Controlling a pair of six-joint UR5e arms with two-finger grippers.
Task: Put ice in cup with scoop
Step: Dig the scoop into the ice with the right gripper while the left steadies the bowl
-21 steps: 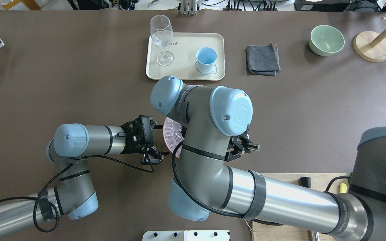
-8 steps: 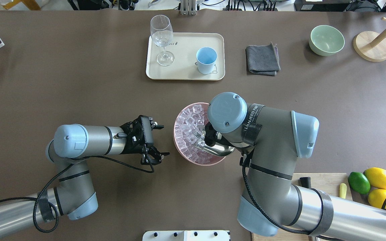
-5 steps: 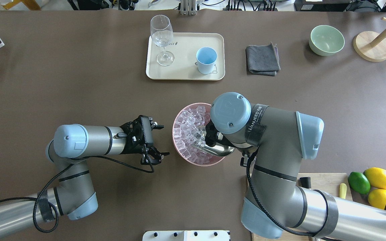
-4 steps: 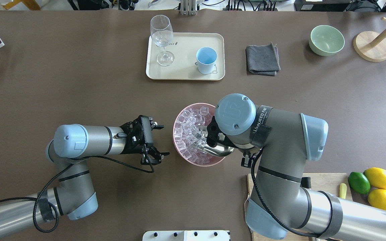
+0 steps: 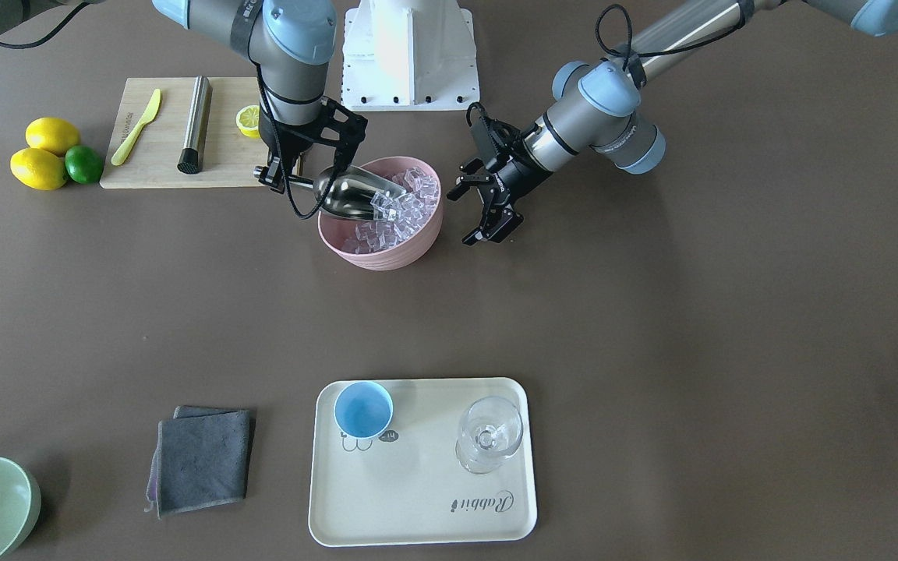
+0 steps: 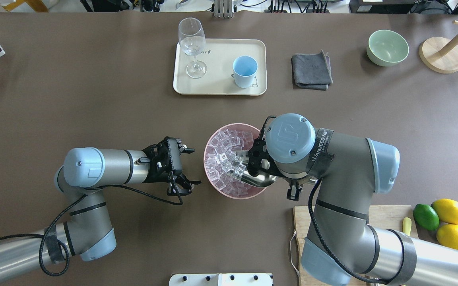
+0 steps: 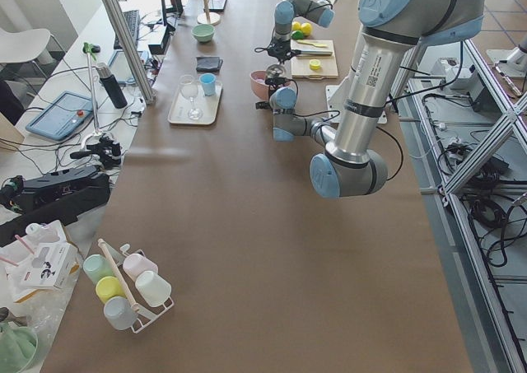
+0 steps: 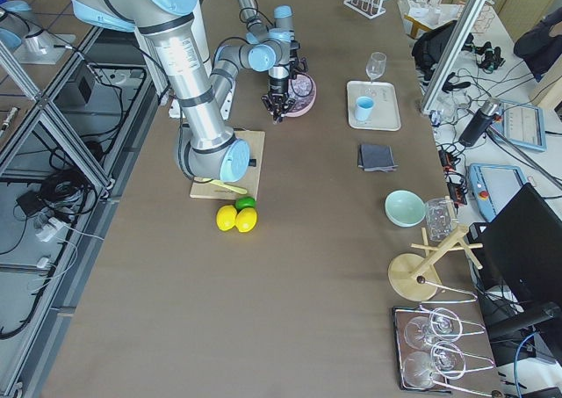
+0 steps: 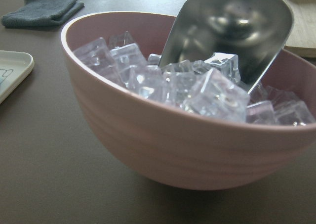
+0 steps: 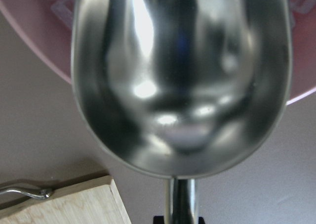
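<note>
Steel catches my eye first: the scoop (image 5: 351, 195) sits tilted, hollow up, among the ice (image 5: 402, 214) heaped in the pink bowl (image 5: 387, 255), with a few cubes at its front lip. The right fingers (image 5: 276, 176) are clenched on its thin handle, out past the bowl's rim on the side of the wooden board (image 5: 157, 160). Through the left wrist camera I look into the hollow of the trough, its front edge buried in cubes. The left fingers (image 6: 187, 183) are spread wide, released and grasping nothing, just beside the bowl without touching it. The light-blue cup (image 6: 245, 70) stands upright on the cream tray (image 6: 221, 47), well apart from the bowl across the brown counter (image 6: 94, 99). A stemmed glass (image 6: 192, 43) shares the tray. The cup's inside shows plain blue.
</note>
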